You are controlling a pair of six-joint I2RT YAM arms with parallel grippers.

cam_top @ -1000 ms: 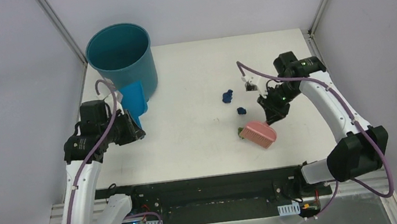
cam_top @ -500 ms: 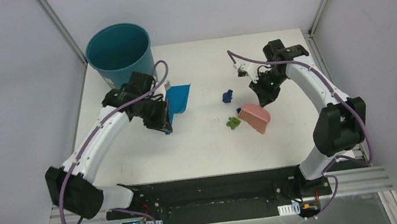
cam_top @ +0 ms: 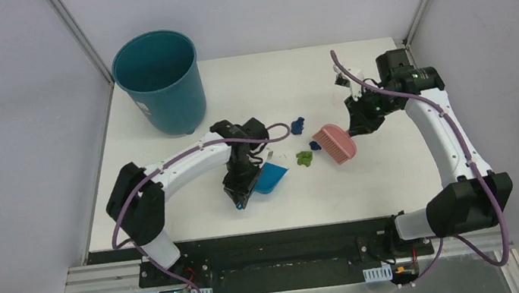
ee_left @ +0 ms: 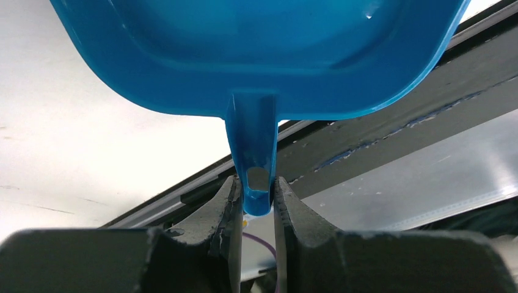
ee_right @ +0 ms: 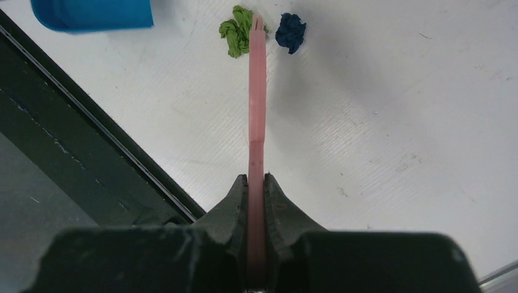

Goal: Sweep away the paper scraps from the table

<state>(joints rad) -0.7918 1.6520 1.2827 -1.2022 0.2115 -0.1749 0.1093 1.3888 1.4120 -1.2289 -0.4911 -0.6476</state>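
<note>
Near the middle of the table (cam_top: 263,84), my left gripper (ee_left: 256,196) is clamped on the short handle of the blue dustpan (ee_left: 262,55), with the pan's open mouth turned toward my right arm. My right gripper (ee_right: 256,183) is pinched tight on the handle of the pink brush (ee_right: 257,91), which shows edge-on in the wrist view and reaches out ahead of my fingers. The paper scraps lie at the brush's far end. A green scrap (ee_right: 235,30) sits just beside the bristle tip on the dustpan's side, between brush and dustpan. A dark blue scrap (ee_right: 290,32) sits just beside the tip on the other side. A second dark blue scrap (cam_top: 298,125) lies apart from the brush, farther back toward the teal bin (cam_top: 159,80), near my left arm's cable.
</note>
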